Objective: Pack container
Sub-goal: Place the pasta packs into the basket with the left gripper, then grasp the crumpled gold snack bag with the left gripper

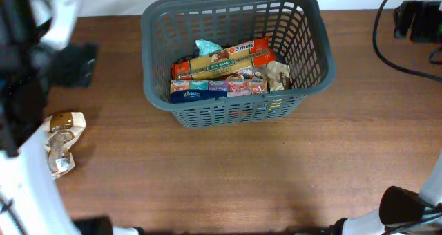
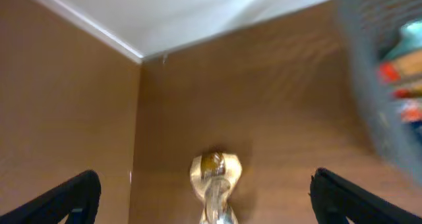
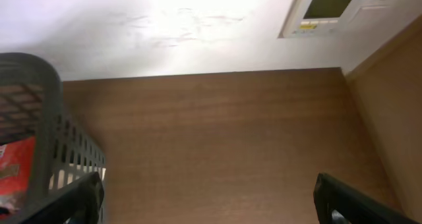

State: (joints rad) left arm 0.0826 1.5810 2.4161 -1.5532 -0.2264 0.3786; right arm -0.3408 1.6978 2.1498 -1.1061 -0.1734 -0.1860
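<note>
The dark grey slotted basket (image 1: pixel 314 76) stands at the table's far middle. It holds a long yellow pasta packet (image 1: pixel 228 61), a tissue pack (image 1: pixel 197 90) and other food packets. A crumpled gold and brown packet (image 1: pixel 64 142) lies on the table at the left. In the left wrist view this packet (image 2: pixel 215 174) lies on the table between the fingers of my wide-open left gripper (image 2: pixel 204 179), and the basket (image 2: pixel 376 79) is blurred at the right. My right gripper (image 3: pixel 208 179) is open and empty over bare table, with the basket (image 3: pixel 43 118) at its left.
My right gripper and its black cable hang above the table's far right. My left arm (image 1: pixel 21 90) covers the table's left edge. My right arm (image 1: pixel 407 207) is at the front right corner. A wall panel (image 3: pixel 326 10) shows beyond the table.
</note>
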